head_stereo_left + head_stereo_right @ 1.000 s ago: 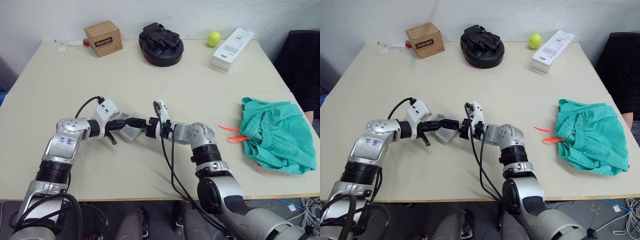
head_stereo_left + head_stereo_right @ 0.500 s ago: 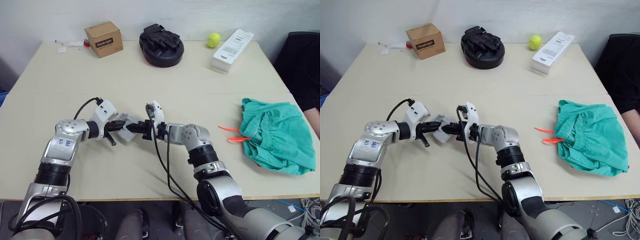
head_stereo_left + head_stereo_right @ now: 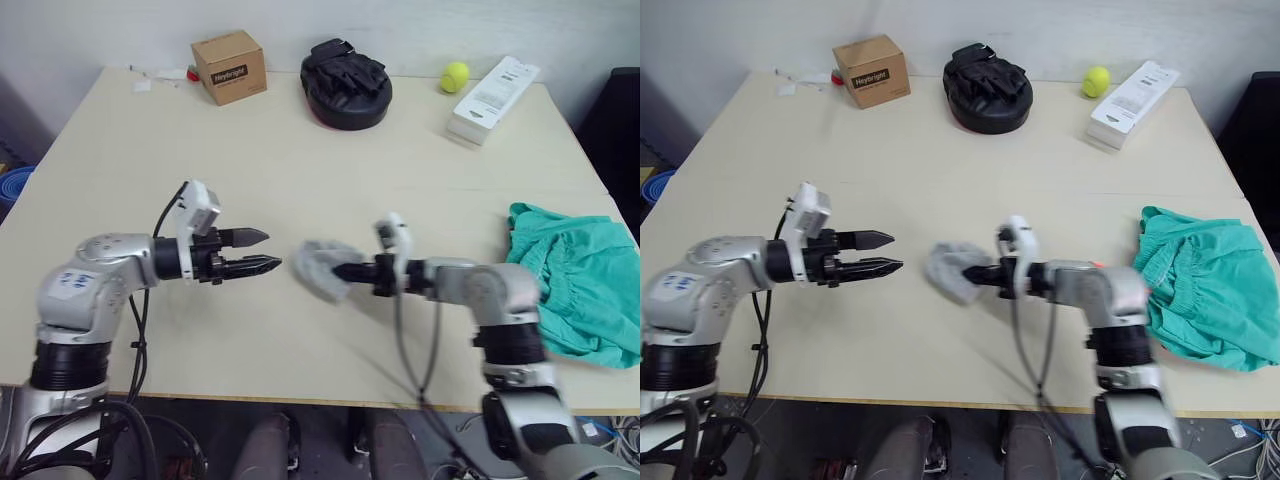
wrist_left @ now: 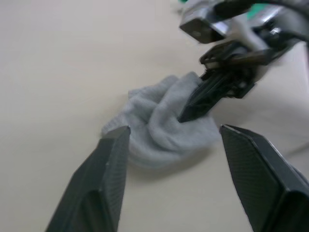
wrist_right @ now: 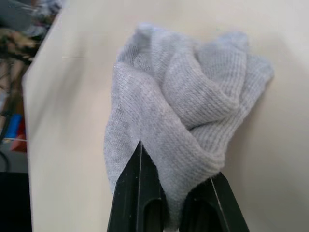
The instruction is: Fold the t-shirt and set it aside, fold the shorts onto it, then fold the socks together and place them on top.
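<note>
Beige surface [image 3: 330, 150] against a pale wall, clutter along the far edge: cardboard box [image 3: 229, 66], black padded mitt [image 3: 346, 71] beside it, yellow tennis ball [image 3: 455, 76], white flat box [image 3: 492, 98] next to the ball.

Socks [image 3: 320, 269] are a light grey bunched wad near the middle of the near half of the surface, well away from the cardboard box and between the two grippers. Right gripper [image 3: 345, 272] is clamped on the socks, fingers pinched together on the fabric at the side facing the shorts; in the right wrist view the knit bundle [image 5: 188, 125] bulges out just above the closed fingertips [image 5: 145, 193]. Cannot tell if the wad is lifted or resting on the surface.

Left gripper [image 3: 262, 251] is on the other side of the socks, near but not touching, fingers apart and holding nothing, tips aimed at the wad. Left wrist view shows the socks [image 4: 164, 125] framed between its two spread fingers [image 4: 108, 169].

Shorts [image 3: 580, 290] lie crumpled, teal-green, at the right edge of the surface, well apart from the socks, beyond the right arm's elbow.
</note>
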`<state>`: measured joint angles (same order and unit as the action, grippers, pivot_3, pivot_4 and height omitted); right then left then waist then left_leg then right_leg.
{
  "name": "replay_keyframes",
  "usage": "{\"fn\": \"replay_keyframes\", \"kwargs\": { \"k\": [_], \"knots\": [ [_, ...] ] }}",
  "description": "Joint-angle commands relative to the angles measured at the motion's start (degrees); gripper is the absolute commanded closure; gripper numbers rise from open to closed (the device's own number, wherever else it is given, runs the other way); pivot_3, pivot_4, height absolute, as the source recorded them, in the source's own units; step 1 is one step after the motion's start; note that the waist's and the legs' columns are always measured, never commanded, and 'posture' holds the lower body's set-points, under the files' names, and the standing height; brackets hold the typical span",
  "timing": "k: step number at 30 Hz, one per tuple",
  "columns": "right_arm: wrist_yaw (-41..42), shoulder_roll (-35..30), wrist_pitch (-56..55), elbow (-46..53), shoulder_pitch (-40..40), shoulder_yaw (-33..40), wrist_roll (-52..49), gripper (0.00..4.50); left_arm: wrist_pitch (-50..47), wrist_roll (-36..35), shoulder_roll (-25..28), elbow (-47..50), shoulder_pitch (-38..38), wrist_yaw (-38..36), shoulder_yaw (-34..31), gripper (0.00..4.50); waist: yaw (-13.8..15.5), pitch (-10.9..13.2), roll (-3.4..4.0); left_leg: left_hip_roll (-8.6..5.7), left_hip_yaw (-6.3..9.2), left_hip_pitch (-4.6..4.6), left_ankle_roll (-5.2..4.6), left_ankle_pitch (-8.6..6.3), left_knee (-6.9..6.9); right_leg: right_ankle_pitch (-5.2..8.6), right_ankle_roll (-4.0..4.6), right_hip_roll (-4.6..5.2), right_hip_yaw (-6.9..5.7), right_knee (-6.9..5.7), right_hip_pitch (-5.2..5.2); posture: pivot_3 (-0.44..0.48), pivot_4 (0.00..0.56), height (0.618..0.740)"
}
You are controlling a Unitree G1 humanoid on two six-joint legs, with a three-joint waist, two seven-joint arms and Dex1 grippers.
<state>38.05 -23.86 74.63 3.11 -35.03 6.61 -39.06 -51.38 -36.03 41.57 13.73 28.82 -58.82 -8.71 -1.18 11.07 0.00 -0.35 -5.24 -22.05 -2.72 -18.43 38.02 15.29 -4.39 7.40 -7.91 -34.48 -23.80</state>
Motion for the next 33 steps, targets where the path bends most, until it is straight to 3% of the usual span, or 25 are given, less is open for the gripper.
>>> {"fn": "replay_keyframes", "kwargs": {
  "k": [1,4,7,13,17,21,28,29,33],
  "knots": [
    [4.85,-10.57,7.75,7.85,0.43,9.71,-8.64,4.5,-2.37,-5.7,0.01,5.95,0.83,-0.32,-0.16,0.02,0.13,0.13,0.18,0.0,0.0,-0.05,-0.02,0.01,0.01,0.0,-0.01,-0.02,-0.03,0.03,0.0,0.0,0.15,0.74],
    [10.12,-24.71,11.82,5.38,1.3,17.55,-11.9,4.5,-0.67,-5.64,-1.39,8.26,0.86,0.21,2.86,0.02,1.01,0.28,0.29,0.05,-0.07,-0.1,-0.1,0.09,0.02,0.0,-0.02,-0.16,-0.06,0.15,0.01,0.0,0.15,0.74],
    [16.97,-36.98,9.01,-0.4,4.19,19.99,-11.26,4.5,0.8,-5.22,-2.37,9.13,-0.12,0.41,4.69,0.02,1.44,0.33,0.18,0.07,-0.13,-0.04,-0.14,0.13,0.04,-0.01,-0.04,-0.21,-0.01,0.16,0.05,0.0,0.15,0.74],
    [27.7,-50.0,-7.01,-19.24,9.89,16.38,-2.04,4.5,3.84,-3.58,-2.84,8.9,-1.43,1.1,7.14,0.02,1.27,0.43,-0.01,0.08,-0.29,0.06,-0.18,0.14,0.09,-0.12,-0.17,-0.2,0.2,0.34,0.09,0.0,0.15,0.74],
    [29.94,-50.85,-19.76,-33.34,9.62,9.8,7.01,4.5,4.73,-3.81,-3.02,9.0,-1.39,1.51,7.93,0.02,1.36,0.44,-0.03,0.06,-0.35,0.07,-0.18,0.15,0.15,-0.14,-0.19,-0.18,0.22,0.33,0.09,0.0,0.15,0.74],
    [25.37,-47.07,-27.89,-45.86,6.15,6.29,13.94,4.5,5.12,-4.05,-2.96,9.77,-0.82,1.93,8.57,0.02,1.4,0.45,0.0,0.06,-0.39,0.05,-0.16,0.22,0.19,-0.14,-0.19,-0.2,0.22,0.32,0.08,0.0,0.15,0.74],
    [16.62,-41.38,-37.27,-53.3,4.03,6.32,19.75,4.5,8.25,-2.49,-2.8,10.24,-0.96,2.33,8.82,0.02,1.36,0.45,0.01,0.06,-0.36,0.09,0.0,0.34,0.25,-0.14,-0.19,-0.23,0.22,0.22,0.11,0.0,0.15,0.74],
    [15.08,-40.91,-38.68,-54.01,3.98,6.97,20.08,3.82,8.68,-2.34,-2.96,10.15,-0.98,2.52,8.82,0.0,1.35,0.45,0.0,0.06,-0.35,0.1,0.01,0.35,0.25,-0.14,-0.19,-0.23,0.22,0.22,0.13,0.0,0.15,0.74],
    [17.58,-41.62,-46.48,-51.38,8.42,11.13,18.67,2.54,8.81,-1.97,-2.73,9.13,-0.65,3.09,9.03,0.0,1.63,0.45,-0.01,0.06,-0.34,0.19,0.02,0.35,0.27,-0.15,-0.21,-0.22,0.24,0.24,0.26,0.0,0.15,0.74]
  ]
}}
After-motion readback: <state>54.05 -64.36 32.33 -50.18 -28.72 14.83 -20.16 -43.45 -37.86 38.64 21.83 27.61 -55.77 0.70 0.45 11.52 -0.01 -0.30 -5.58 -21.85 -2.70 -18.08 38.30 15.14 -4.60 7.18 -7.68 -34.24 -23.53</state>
